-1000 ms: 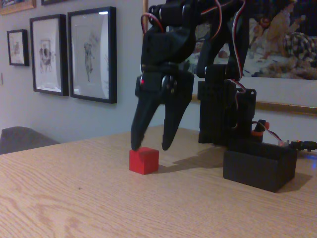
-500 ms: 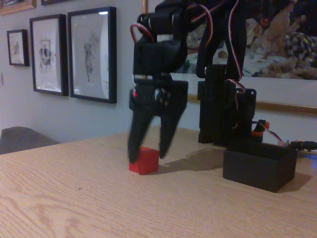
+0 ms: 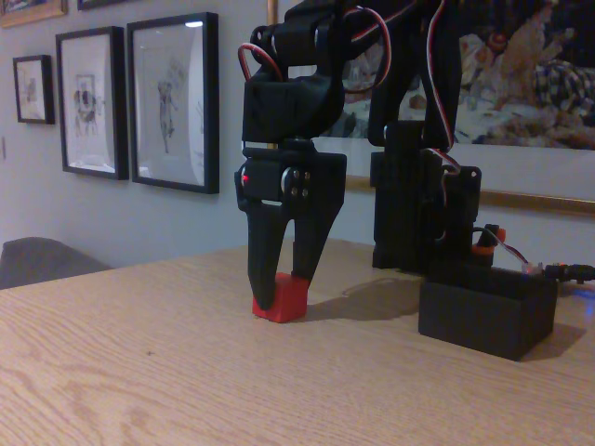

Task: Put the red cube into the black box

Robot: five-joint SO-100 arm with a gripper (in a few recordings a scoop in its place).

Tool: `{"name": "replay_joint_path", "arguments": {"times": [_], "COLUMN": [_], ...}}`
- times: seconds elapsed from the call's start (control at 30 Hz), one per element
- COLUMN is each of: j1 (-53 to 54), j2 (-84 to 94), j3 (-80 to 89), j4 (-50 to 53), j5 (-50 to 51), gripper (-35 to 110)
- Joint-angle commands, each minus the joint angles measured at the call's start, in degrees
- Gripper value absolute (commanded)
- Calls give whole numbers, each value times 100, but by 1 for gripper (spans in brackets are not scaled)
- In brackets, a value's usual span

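Gripper (image 3: pixel 284 288) clamped on the red cube (image 3: pixel 284 299) — black box (image 3: pixel 485 316) well apart, table (image 3: pixel 186 372) bare between.

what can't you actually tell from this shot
- Red cube, fixed view: its left part is hidden behind the gripper finger, so how firmly it is pinched is unclear.
- Black box, fixed view: the low camera hides its inside.
- Arm top: cut off by the upper edge.

One red cube (image 3: pixel 284 297), one black box (image 3: pixel 485 318)
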Motion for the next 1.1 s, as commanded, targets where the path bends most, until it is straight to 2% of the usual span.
{"name": "replay_joint_path", "arguments": {"times": [0.0, 0.4, 0.73, 1.07], "j1": [53, 211, 791, 1635], "j2": [281, 1441, 1731, 1916], "j3": [-18, 158, -1819, -1863], "j4": [105, 668, 2646, 3243], "j5": [-44, -9, 448, 765], "gripper": [12, 6, 3, 2]}}
